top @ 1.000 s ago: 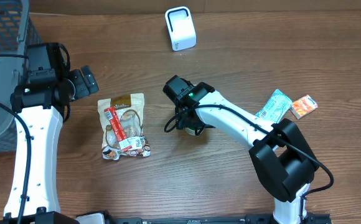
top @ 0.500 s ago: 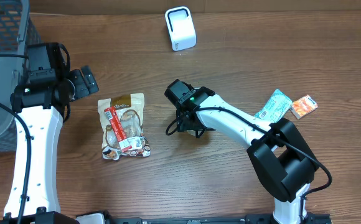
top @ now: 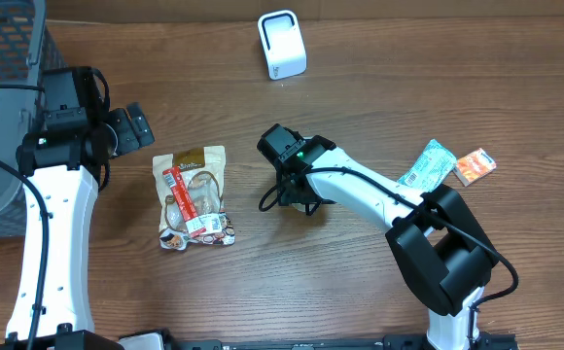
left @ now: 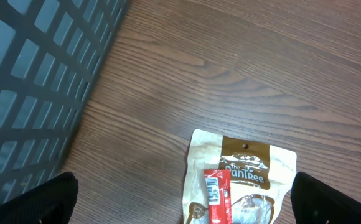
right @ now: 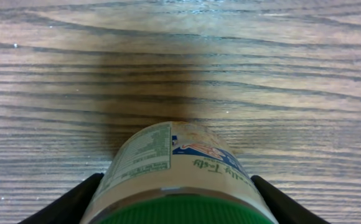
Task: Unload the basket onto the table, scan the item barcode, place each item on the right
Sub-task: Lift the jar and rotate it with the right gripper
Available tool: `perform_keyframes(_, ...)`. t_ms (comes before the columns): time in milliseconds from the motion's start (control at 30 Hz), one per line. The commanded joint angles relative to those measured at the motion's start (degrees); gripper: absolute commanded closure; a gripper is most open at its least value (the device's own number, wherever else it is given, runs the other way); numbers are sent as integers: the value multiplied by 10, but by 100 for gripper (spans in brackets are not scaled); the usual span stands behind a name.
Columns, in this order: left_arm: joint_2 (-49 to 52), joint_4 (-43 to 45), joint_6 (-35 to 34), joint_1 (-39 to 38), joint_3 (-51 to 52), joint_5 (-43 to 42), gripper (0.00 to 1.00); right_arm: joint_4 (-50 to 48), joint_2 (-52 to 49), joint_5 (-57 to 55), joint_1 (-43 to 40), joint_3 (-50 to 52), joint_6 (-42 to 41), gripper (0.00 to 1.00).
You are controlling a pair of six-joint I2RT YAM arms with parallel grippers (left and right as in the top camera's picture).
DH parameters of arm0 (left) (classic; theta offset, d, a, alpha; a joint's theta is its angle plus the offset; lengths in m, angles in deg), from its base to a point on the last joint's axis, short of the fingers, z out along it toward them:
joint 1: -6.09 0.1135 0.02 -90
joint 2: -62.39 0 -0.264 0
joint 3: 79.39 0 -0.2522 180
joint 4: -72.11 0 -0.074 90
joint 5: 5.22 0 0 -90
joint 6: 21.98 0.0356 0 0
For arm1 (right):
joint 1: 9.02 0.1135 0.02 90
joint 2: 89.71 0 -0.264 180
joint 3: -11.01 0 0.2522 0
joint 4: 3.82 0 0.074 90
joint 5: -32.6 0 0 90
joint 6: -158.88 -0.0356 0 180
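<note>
- From the jar [right: 177, 180], bare table [top: 292, 292] lies open from 5 to 7 o'clock.
- Scanner [top: 282, 44] stands at 12, free wood between.
- Pouch [top: 193, 197] lies at 9, basket [top: 0, 107] beyond at 10.
- Packets [top: 428, 165] lie at 3.

Jar [right: 168, 168]: green lid, cream label. Pouch [top: 193, 197]: tan, red strip. Scanner [top: 282, 44] white.

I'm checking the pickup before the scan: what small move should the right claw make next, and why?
Probably close the right claw snugly on the green-lidded container. Its fingers flank the container on both sides, but a firm grip isn't evident, and the white scanner stands well away, so the container needs securing before any lift.
</note>
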Motion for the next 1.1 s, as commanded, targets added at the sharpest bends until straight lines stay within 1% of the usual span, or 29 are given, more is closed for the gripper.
perform_keyframes(0,-3,1,9,2,-9,3,0,2,9,-2,-1,1,2,43)
perform_keyframes(33,-3,1,9,2,-9,3,0,7,9,-2,-1,-3,1,46)
perform_keyframes(167,-3,1,9,2,-9,3,0,47,23,-2,-1,-38,1,51)
perform_keyframes(233,-3,1,9,2,-9,3,0,64,37,5,-1,-52,-6,55)
perform_keyframes(267,-3,1,9,2,-9,3,0,73,49,16,-1,-60,-19,57)
perform_keyframes(367,-3,1,9,2,-9,3,0,79,77,70,-6,-66,-57,57)
perform_keyframes(400,-3,1,9,2,-9,3,0,79,84,91,-10,-66,-66,60)
perform_keyframes(533,-3,1,9,2,-9,3,0,80,93,182,-43,-66,-67,83)
perform_keyframes(633,-3,1,9,2,-9,3,0,83,93,267,-80,-65,-67,89)
perform_keyframes(733,-3,1,9,2,-9,3,0,77,93,395,-129,-65,-68,96)
perform_keyframes(767,-3,1,9,2,-9,3,0,77,93,444,-152,-65,-68,96)
perform_keyframes(833,-3,1,9,2,-9,3,0,80,93,493,-181,-65,-81,96)
perform_keyframes(900,-3,1,9,2,-9,3,0,83,93,514,-199,-65,-101,96)
perform_keyframes(1000,-3,1,9,2,-9,3,0,97,93,520,-212,-65,-170,96)
perform_keyframes(1067,-3,1,9,2,-9,3,0,115,93,520,-218,-65,-241,96)
